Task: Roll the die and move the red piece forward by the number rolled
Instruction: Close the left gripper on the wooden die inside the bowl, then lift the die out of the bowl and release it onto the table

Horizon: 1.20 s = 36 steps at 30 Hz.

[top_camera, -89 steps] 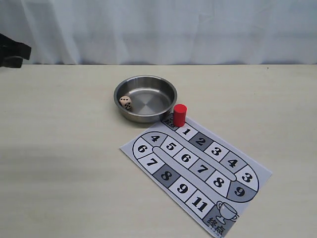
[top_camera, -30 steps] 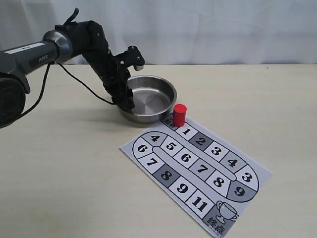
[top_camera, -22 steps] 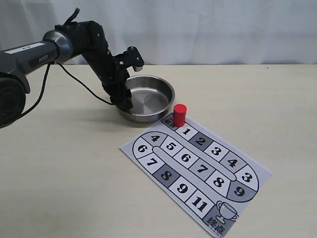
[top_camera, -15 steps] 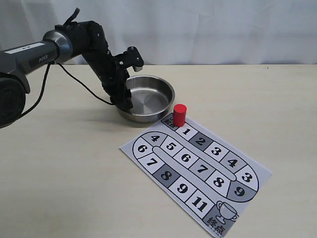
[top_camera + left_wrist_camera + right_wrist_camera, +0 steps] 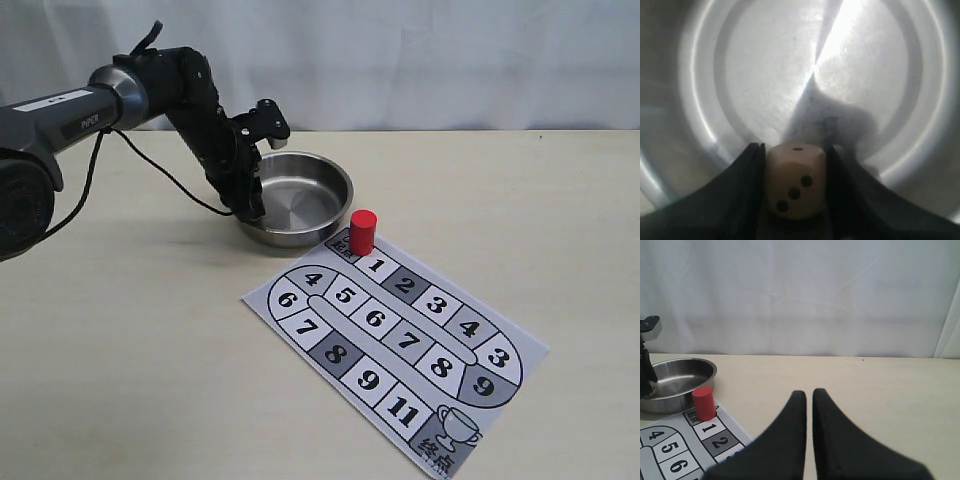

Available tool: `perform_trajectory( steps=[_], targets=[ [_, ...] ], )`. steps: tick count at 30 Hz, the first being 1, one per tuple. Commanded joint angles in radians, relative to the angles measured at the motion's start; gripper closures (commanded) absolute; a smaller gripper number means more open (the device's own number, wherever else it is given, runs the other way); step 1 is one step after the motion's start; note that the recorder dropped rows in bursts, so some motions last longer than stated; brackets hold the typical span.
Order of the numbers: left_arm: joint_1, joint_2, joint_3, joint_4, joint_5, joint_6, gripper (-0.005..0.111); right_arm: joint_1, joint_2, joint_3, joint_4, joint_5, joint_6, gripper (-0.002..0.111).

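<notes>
The left gripper (image 5: 795, 157) has its matte black fingers (image 5: 747, 172) clamped on the die (image 5: 794, 184), a cream cube with rounded corners and three dark pips showing, inside the round brushed-steel bowl (image 5: 335, 190) near its wall. The right gripper (image 5: 809, 396) hangs with its tapered fingers pinched together on nothing. The red piece (image 5: 362, 230), a smooth cylinder, stands upright on the start square of the flat printed paper board (image 5: 395, 335), just beside the bowl.
</notes>
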Motion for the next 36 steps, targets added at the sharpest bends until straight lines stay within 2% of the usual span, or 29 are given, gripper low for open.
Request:
perform_trajectory(
  steps=[1,6,9,12,14,19,25,28,36],
  targets=[
    [-0.001,-0.032,-0.008,-0.038,-0.007,0.0,0.107,-0.003,-0.005,0.003,0.001,-0.003,0.0,0.104],
    [-0.001,-0.135,-0.008,-0.067,0.015,-0.088,0.107,-0.003,-0.005,0.003,0.001,-0.003,0.0,0.104],
    [0.022,-0.186,-0.008,0.023,0.165,-0.249,0.107,-0.003,-0.005,0.003,0.001,-0.003,0.0,0.104],
    [0.057,-0.225,0.008,0.046,0.165,-0.384,0.107,-0.003,-0.005,0.003,0.001,-0.003,0.0,0.104],
    [0.073,-0.264,0.063,0.043,0.165,-0.417,0.107,-0.003,-0.005,0.003,0.001,-0.003,0.0,0.104],
    [0.091,-0.372,0.286,0.065,0.158,-0.47,0.107,-0.003,-0.005,0.003,0.001,-0.003,0.0,0.104],
    [0.108,-0.544,0.64,0.096,-0.111,-0.588,0.107,-0.003,-0.005,0.003,0.001,-0.003,0.0,0.104],
    [0.13,-0.626,0.769,0.096,-0.162,-0.661,0.107,-0.003,-0.005,0.003,0.001,-0.003,0.0,0.104],
    [0.156,-0.756,1.028,0.136,-0.287,-0.688,0.107,-0.003,-0.005,0.003,0.001,-0.003,0.0,0.104]
  ],
)
